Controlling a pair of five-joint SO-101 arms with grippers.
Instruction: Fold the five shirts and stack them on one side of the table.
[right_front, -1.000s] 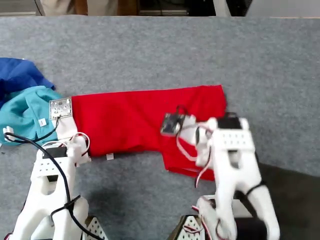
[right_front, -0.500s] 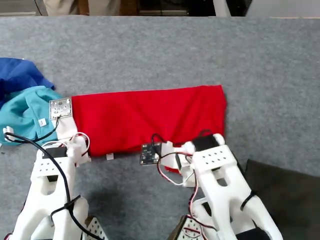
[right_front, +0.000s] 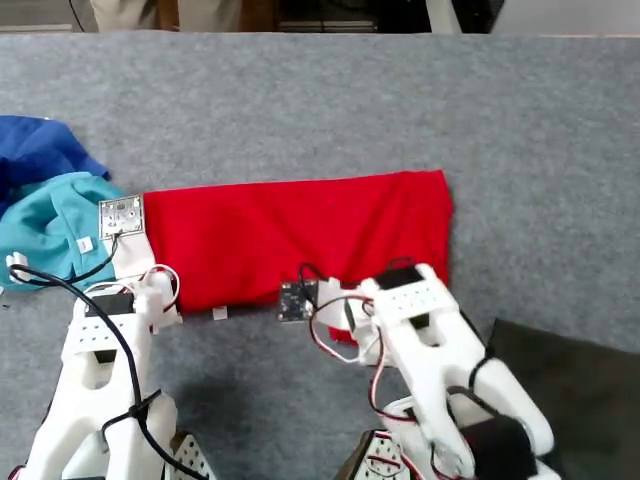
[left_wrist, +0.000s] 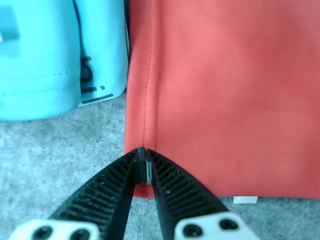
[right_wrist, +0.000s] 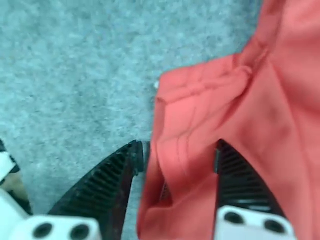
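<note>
Red cotton shirt (right_front: 300, 235) is laid as a long band mid-tabletop (right_front: 300, 100), judged only partly folded. Left gripper (left_wrist: 142, 155) fingers are clamped on its hem; right gripper (right_wrist: 178, 147) fingers are held apart astride a bunched fold. Turquoise shirt (right_front: 50, 230) and blue shirt (right_front: 35, 145) are heaped unfolded at the left edge; no stack is begun.

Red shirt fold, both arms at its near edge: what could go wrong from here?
1. The right gripper is open around bunched fabric of the red shirt; closing may catch a wad and skew the fold.
2. The left gripper is shut on just the hem, which could slip.
3. The teal shirt beside it might get dragged.
</note>
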